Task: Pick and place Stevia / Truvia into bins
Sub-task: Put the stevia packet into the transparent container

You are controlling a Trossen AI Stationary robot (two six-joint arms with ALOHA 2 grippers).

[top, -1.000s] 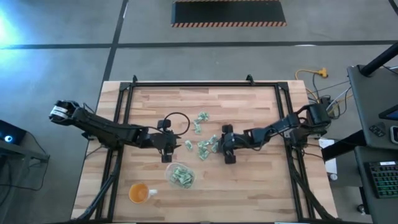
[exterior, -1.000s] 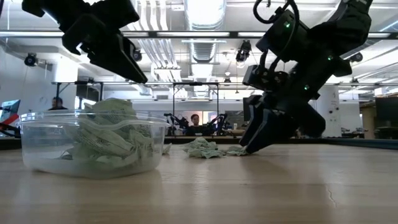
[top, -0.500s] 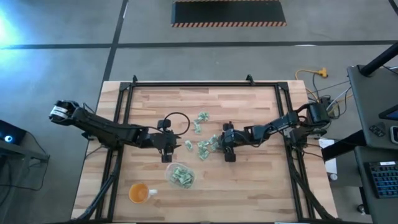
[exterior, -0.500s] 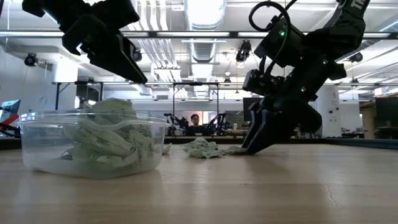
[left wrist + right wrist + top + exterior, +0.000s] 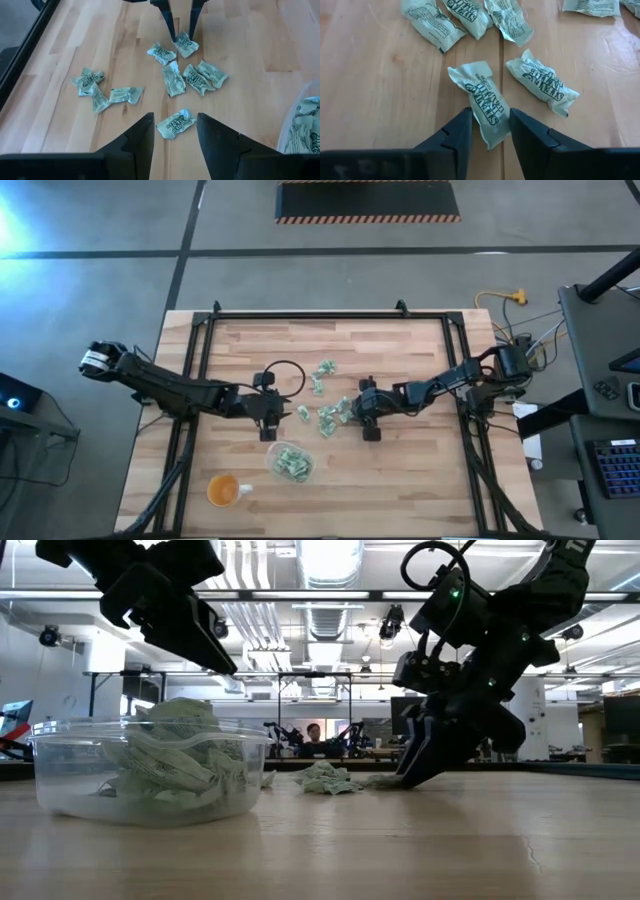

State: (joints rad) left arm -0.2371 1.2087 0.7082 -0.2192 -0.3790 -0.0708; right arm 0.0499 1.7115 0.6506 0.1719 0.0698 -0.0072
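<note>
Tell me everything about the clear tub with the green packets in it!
The clear tub is a small see-through plastic bin with rounded corners and a rim around its open top. It stands upright on the wooden table, near the front edge, right of the orange cup. Crumpled pale green packets fill it, heaped above the rim. The left gripper hangs just behind it, not touching. Nothing else touches it.
</note>
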